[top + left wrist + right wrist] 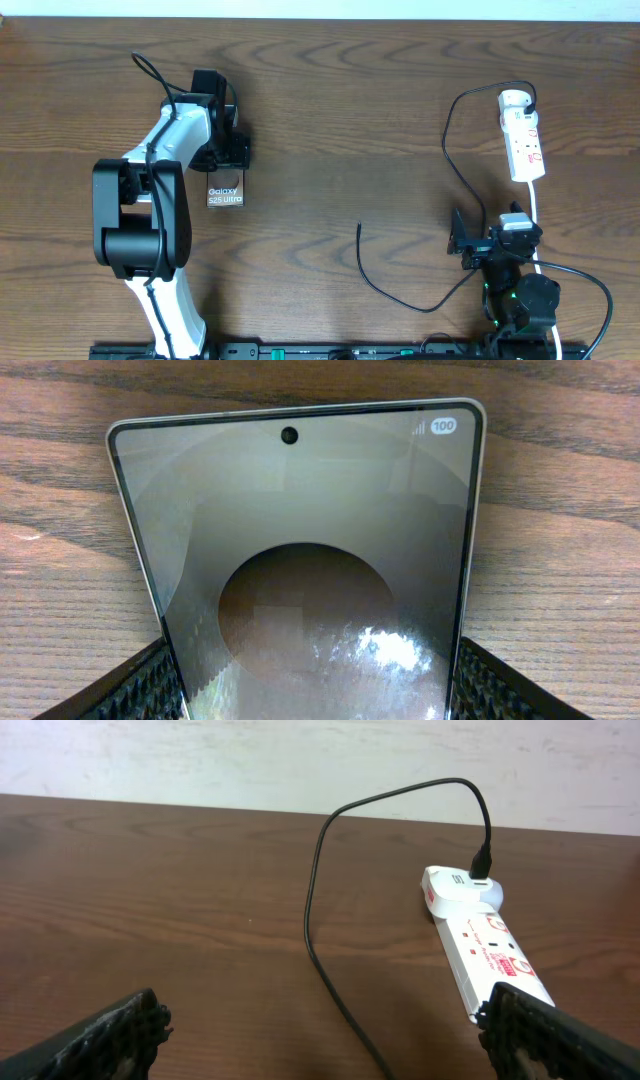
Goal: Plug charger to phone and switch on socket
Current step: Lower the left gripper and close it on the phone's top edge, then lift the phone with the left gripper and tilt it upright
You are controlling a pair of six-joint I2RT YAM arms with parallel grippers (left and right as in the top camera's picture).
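The phone (225, 195) lies on the wooden table with its "Galaxy S25 Ultra" lettering showing. In the left wrist view the phone (300, 540) fills the frame between my left gripper's fingers (310, 695), which press against both of its long edges. My left gripper (227, 160) sits across the phone's middle. The socket (523, 135) lies at the far right with the charger's white adapter (521, 98) in its rounded end. The charger cable (450, 150) loops down past my open, empty right gripper (497, 235) to its loose tip (359, 226). In the right wrist view the socket (490, 950) and cable (315, 910) lie ahead of the right gripper (320, 1030).
The socket's white cord (535, 212) runs toward the right arm's base. Thicker black arm cables (590, 285) loop at the front right. A pale wall (300, 760) stands beyond the table's far edge.
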